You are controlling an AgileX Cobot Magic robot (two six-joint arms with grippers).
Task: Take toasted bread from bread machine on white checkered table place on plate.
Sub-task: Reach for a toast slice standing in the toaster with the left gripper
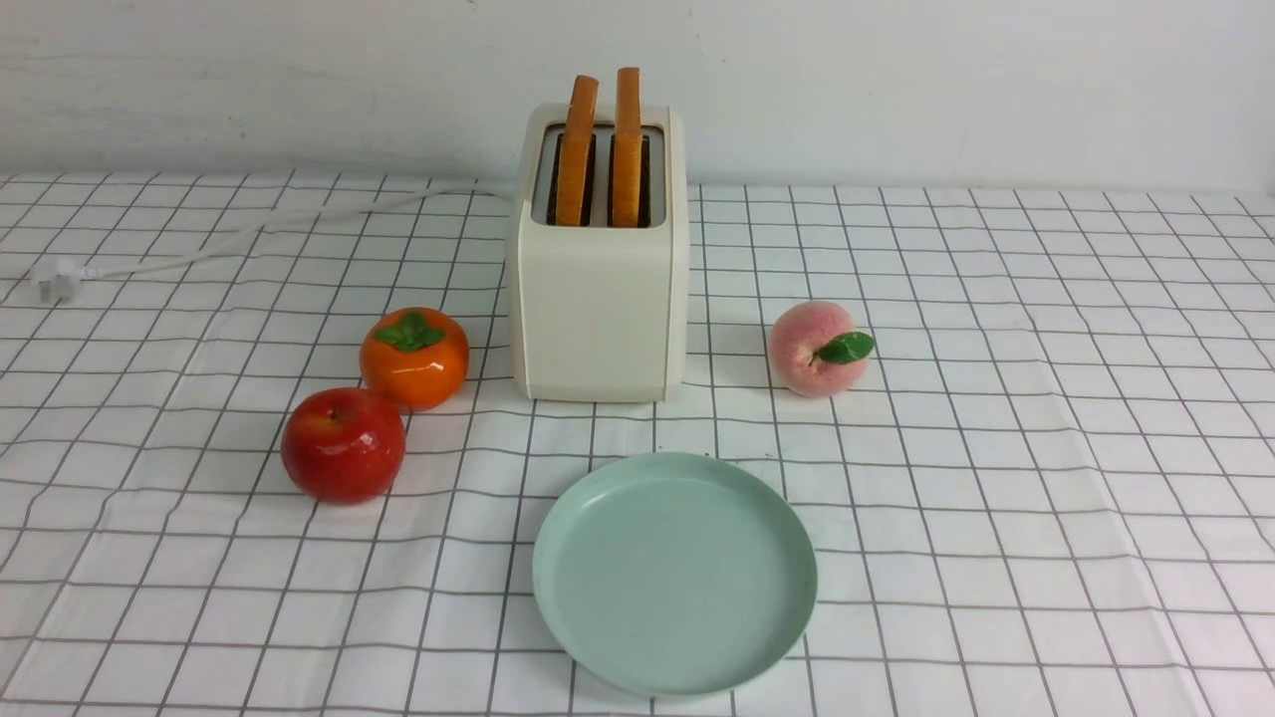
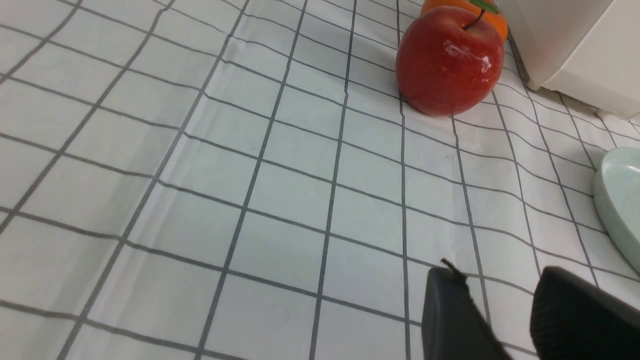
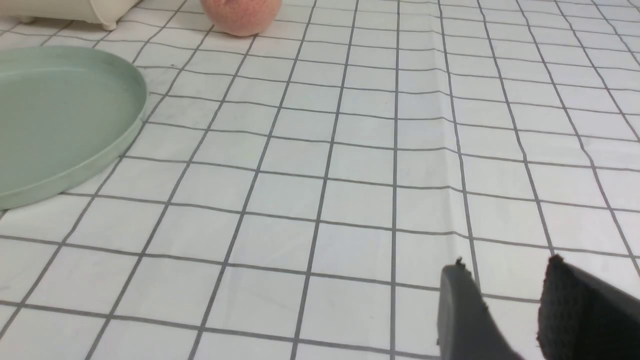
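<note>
On checkered table (image 1: pixel 996 558), two toast slices (image 1: pixel 574 149) (image 1: pixel 626 149) stand in toaster (image 1: pixel 601 309), pale-green plate (image 1: pixel 675 578) nearer me; my left gripper (image 2: pixel 487 272) and right gripper (image 3: pixel 506 262) both part fingers, gap between holding nothing.

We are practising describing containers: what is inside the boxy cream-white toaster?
Two upright golden-brown slices of toast stand in the slots of the boxy cream-white toaster, one per slot, tops sticking out. Their lower parts, and the slot bottoms, are hidden.
</note>
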